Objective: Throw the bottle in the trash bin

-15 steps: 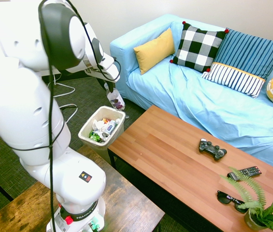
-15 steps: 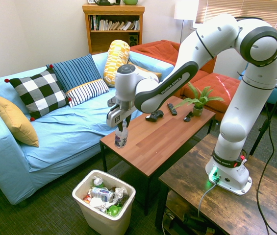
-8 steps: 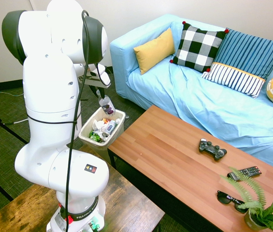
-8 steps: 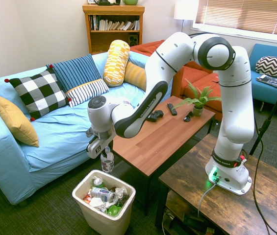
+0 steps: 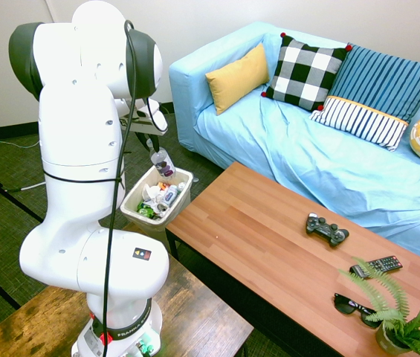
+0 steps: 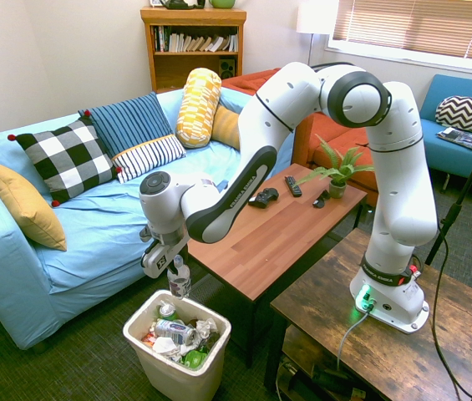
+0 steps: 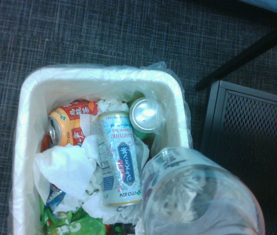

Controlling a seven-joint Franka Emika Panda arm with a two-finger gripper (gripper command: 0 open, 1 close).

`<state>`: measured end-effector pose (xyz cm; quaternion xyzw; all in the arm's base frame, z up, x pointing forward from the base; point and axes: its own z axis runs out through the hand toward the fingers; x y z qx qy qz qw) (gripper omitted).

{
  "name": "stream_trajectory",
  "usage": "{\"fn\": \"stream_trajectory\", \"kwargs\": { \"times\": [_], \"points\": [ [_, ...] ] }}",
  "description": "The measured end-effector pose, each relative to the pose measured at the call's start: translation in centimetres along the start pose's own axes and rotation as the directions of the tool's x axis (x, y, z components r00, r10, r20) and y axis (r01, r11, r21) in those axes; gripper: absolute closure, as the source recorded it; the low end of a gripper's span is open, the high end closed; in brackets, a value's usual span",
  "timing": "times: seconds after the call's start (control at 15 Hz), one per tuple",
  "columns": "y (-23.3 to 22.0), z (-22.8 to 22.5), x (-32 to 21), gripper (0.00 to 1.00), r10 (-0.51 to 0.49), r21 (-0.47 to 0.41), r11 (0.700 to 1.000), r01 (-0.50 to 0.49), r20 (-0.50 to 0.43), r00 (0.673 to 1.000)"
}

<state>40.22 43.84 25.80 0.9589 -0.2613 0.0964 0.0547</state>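
Observation:
The small clear bottle (image 6: 179,281) with a dark label band hangs upright just above the open top of the white trash bin (image 6: 217,336). My gripper (image 6: 176,264) is shut on its upper part. In the first exterior view the bottle (image 5: 163,162) hangs over the far end of the trash bin (image 5: 130,211), below the gripper (image 5: 155,152), which the arm partly hides. The wrist view looks straight down: the bottle's clear base (image 7: 197,193) lies over one corner of the trash bin (image 7: 24,103), which holds cans, crumpled tissue and wrappers.
The bin stands on dark carpet at the end of a wooden coffee table (image 6: 281,221) carrying a game controller (image 5: 326,228), a remote (image 5: 375,265), sunglasses (image 5: 352,306) and a potted fern (image 5: 406,321). A light blue sofa (image 5: 306,149) with cushions runs behind. A dark wooden side table (image 6: 386,342) bears the arm.
The arm has swung the bottle from beside the coffee table's end down to just above the bin. In the last half second it sank slightly lower. The grip has stayed shut.

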Motion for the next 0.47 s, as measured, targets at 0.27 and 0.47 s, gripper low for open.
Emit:
{"fn": "stream_trajectory", "kwargs": {
  "times": [0.27, 0.47],
  "points": [
    [-0.43, -0.60, 0.40, 0.00, -0.001, 0.001, 1.000, 0.001, -0.001, 1.000],
    [-0.40, -0.54, 0.72, 0.00, 0.006, -0.001, 1.000, -0.006, 0.005, 1.000]
  ]
}}
